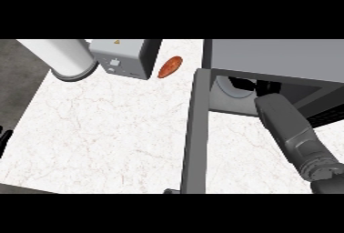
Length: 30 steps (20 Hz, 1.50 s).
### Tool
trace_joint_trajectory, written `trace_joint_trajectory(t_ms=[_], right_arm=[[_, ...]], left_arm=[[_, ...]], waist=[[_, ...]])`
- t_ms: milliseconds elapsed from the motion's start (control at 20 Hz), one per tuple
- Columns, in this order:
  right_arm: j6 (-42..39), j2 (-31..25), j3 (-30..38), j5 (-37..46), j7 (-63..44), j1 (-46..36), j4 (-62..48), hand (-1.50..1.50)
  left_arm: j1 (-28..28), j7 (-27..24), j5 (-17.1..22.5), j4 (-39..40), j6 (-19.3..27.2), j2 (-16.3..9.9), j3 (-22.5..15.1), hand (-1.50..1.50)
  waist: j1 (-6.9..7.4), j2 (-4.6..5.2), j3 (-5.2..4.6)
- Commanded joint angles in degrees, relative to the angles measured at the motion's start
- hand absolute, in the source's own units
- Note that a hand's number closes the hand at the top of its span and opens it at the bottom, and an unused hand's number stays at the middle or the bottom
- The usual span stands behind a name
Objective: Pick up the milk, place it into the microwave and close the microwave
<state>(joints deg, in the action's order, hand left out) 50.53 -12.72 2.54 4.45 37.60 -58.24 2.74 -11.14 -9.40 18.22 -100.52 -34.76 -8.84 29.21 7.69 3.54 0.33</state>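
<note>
Counter (101, 132), robot hand (252, 85) inside microwave (275, 57)

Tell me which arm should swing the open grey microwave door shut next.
Probably the right. The right forearm reaches into the grey microwave, right beside the open grey door, its hand hidden inside. The left hand is only a dark sliver at the white marble counter's far left edge.

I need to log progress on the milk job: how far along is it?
No milk stands on the counter. The right forearm reaches into the open microwave; its hand is hidden inside, so I cannot tell whether the milk is placed. The microwave door is still wide open, so closing it is left.
</note>
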Motion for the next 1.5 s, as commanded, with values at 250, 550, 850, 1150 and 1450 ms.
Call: trace_joint_trajectory(t_ms=[250, 550, 850, 1150, 1450], right_arm=[[1.0, 0.9, -1.1, 1.5, -0.5, -1.8, 0.0, -1.5], [0.9, 2.5, -1.7, 2.3, -1.7, -2.7, -0.5, -1.5], [1.1, 3.7, -1.0, 1.9, -0.6, -1.7, 0.7, -1.5], [-1.7, 2.6, 0.6, 0.5, 1.6, 0.8, 2.1, -1.5], [-6.2, 3.2, 1.8, -0.4, 4.6, 3.2, 3.3, -1.5]], left_arm=[[1.2, -1.3, -2.0, 2.4, 0.0, 0.3, -0.9, -1.5], [1.5, -1.2, -2.2, 1.7, 0.1, 0.9, -1.7, -1.5], [1.5, -3.5, -1.3, 4.4, -1.0, -0.4, 0.4, -1.5], [-2.1, -4.1, -2.6, 1.1, -1.9, 0.7, -0.3, -1.5], [-3.9, -5.6, -4.1, 0.5, -0.9, 2.9, -0.6, -1.5]], waist=[[-0.02, -0.04, -0.06], [-0.53, -0.55, -0.09], [-1.0, -0.73, -0.14], [-1.79, -1.34, -0.08], [-3.0, -1.8, -0.1]])
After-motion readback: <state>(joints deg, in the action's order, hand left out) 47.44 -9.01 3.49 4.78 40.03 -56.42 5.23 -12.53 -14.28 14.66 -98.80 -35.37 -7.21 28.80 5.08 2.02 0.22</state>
